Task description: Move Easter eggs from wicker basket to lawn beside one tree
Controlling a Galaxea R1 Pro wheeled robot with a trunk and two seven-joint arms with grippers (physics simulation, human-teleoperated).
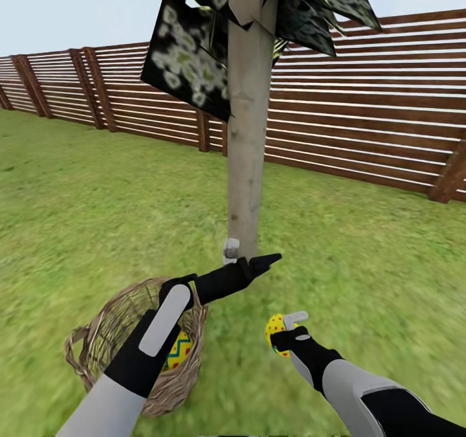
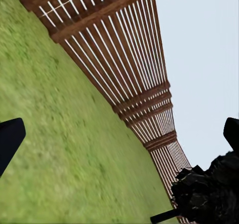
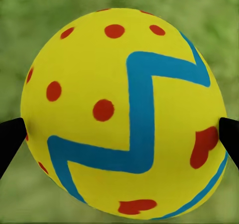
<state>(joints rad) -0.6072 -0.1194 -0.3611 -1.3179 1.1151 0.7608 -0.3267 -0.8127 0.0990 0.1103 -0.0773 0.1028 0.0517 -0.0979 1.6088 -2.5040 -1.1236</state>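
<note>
The right gripper (image 1: pixel 289 333) has its two fingers closed on a yellow egg (image 3: pixel 124 114) with a blue zigzag and red dots, one dark fingertip (image 3: pixel 11 142) pressed to each side, above the grass. The left gripper (image 1: pixel 255 265) is empty, its fingers spread wide and pointing past the base of the tree trunk (image 1: pixel 249 139). Under the left forearm the wicker basket (image 1: pixel 103 333) stands on the lawn (image 1: pixel 97 204) with a second egg (image 1: pixel 179 351) inside; the arm hides part of the basket's inside. Behind the tree runs the slatted wooden fence (image 1: pixel 362 120).
</note>
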